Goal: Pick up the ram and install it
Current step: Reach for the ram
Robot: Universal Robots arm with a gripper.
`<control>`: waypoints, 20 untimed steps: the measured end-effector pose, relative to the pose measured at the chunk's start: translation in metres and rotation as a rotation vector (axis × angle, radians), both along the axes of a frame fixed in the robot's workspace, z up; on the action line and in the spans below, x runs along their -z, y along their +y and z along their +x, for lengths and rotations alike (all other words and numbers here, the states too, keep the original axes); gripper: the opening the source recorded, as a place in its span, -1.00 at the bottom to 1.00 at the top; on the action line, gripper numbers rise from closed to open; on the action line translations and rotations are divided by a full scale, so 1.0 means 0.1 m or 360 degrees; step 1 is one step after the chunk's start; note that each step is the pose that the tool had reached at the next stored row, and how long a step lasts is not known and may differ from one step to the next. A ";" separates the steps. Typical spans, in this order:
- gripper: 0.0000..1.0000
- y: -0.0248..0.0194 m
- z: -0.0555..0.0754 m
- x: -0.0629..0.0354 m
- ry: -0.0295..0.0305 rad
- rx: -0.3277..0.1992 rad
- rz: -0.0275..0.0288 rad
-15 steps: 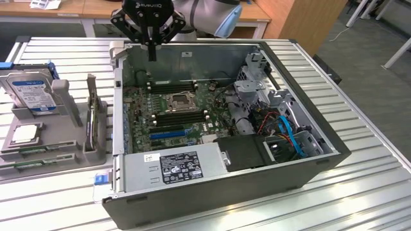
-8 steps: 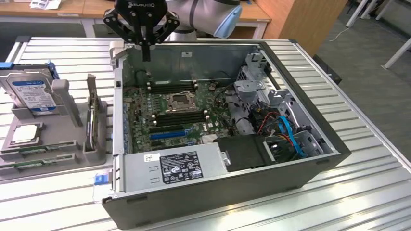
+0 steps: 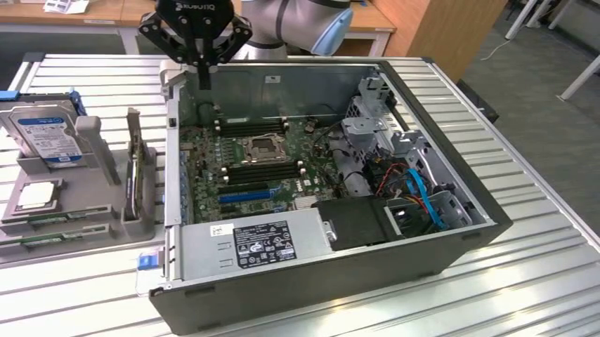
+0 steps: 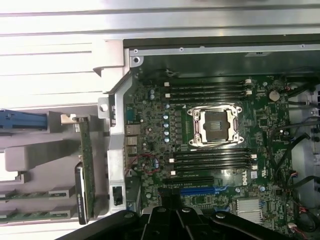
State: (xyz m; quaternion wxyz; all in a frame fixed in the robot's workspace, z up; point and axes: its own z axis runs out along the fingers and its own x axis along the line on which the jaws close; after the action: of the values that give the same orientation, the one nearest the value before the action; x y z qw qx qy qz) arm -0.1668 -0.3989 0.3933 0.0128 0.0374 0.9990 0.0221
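A: Gripper state?
B: Black gripper (image 3: 202,78), shut and empty, hovers over the open dark-grey computer case's (image 3: 328,288) corner.
A: And the ram?
B: Long green circuit-board ram (image 3: 56,237) sits in the grey plastic holder (image 3: 103,151) on the ribbed metal surface (image 3: 525,281). Pick-up is pending and calls for opened jaws.

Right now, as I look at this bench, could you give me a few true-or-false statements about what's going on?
1. The tool is carrying something. False: it is shut and empty, hanging above the computer case.
2. The computer case is open, with its circuit board showing. True.
3. Green memory sticks lie in the gray tray beside the case. True.
4. The hard drive sits inside the case. False: it stands in the gray tray.
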 end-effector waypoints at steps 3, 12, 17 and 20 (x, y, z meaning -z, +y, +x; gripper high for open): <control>-0.80 0.000 -0.04 0.000 -0.00001 0.0000 0.00001; -0.80 0.000 -0.17 0.000 0.00000 0.0000 0.00001; -0.80 0.000 -0.24 0.000 0.00000 0.0000 0.00000; -0.80 0.000 -0.29 0.000 0.00000 0.0000 0.00000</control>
State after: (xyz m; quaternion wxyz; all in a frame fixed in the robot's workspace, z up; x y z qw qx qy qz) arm -0.1960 -0.3988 0.3933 0.0128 0.0374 0.9990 0.0221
